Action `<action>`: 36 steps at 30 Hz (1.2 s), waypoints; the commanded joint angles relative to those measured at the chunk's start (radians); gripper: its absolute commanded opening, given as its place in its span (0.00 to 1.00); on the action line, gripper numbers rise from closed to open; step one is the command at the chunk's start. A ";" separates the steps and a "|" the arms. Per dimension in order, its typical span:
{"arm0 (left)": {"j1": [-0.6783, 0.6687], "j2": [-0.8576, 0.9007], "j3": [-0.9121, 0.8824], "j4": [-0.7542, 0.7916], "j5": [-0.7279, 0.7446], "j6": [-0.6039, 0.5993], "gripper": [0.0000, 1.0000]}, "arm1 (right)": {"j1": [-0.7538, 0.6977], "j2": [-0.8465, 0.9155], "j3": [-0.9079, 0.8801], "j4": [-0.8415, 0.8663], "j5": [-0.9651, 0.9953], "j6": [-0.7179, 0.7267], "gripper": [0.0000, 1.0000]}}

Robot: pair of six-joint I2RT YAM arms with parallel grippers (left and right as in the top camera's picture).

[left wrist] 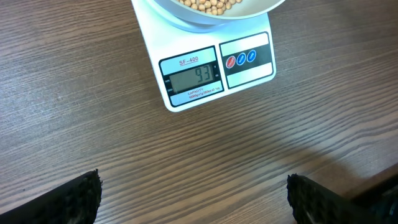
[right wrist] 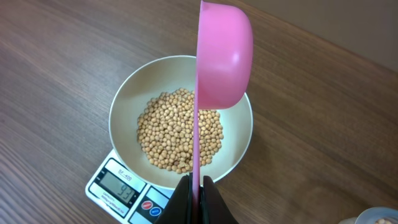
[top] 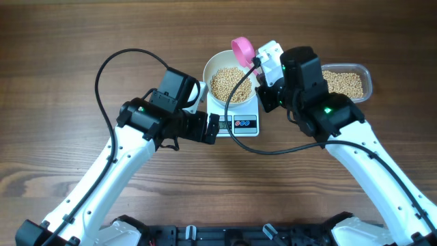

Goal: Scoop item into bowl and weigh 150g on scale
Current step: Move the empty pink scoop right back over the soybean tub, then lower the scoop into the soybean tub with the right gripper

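Bare table (top: 232, 188) lies open at 6 o'clock of the scale (top: 242, 125), crossed only by a black cable (top: 273, 151). The left gripper (top: 214, 127) crowds 9 o'clock, the right arm (top: 321, 109) 3 o'clock. The pink scoop (top: 242, 49) overhangs the bowl (top: 207, 72) at its 2 o'clock rim.

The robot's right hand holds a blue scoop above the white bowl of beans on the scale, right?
Not quite. The scoop is pink, not blue, as the right wrist view shows. The rest holds: the right gripper is shut on its handle, above the white bowl of beans on the scale.
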 commanded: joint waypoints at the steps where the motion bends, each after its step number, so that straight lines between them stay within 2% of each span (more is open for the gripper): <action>1: -0.003 0.005 -0.003 0.003 0.013 -0.003 1.00 | -0.039 -0.083 0.040 0.001 -0.020 0.047 0.04; 6: -0.003 0.005 -0.003 0.003 0.013 -0.003 1.00 | -0.190 -0.169 0.041 -0.077 -0.066 0.061 0.04; 10: -0.003 0.005 -0.003 0.003 0.013 -0.002 1.00 | -0.394 -0.208 0.041 -0.225 -0.084 0.063 0.04; 13: -0.003 0.005 -0.003 0.003 0.013 -0.003 1.00 | -0.544 -0.207 0.038 -0.315 -0.083 0.014 0.04; 18: -0.003 0.005 -0.003 0.003 0.013 -0.002 1.00 | -0.681 -0.184 0.035 -0.361 -0.083 -0.048 0.04; 28: -0.003 0.005 -0.003 0.002 0.013 -0.003 1.00 | -0.712 -0.087 0.035 -0.357 -0.084 -0.048 0.04; 36: -0.003 0.005 -0.003 0.002 0.013 -0.003 1.00 | -0.712 -0.087 0.035 -0.356 -0.059 -0.053 0.04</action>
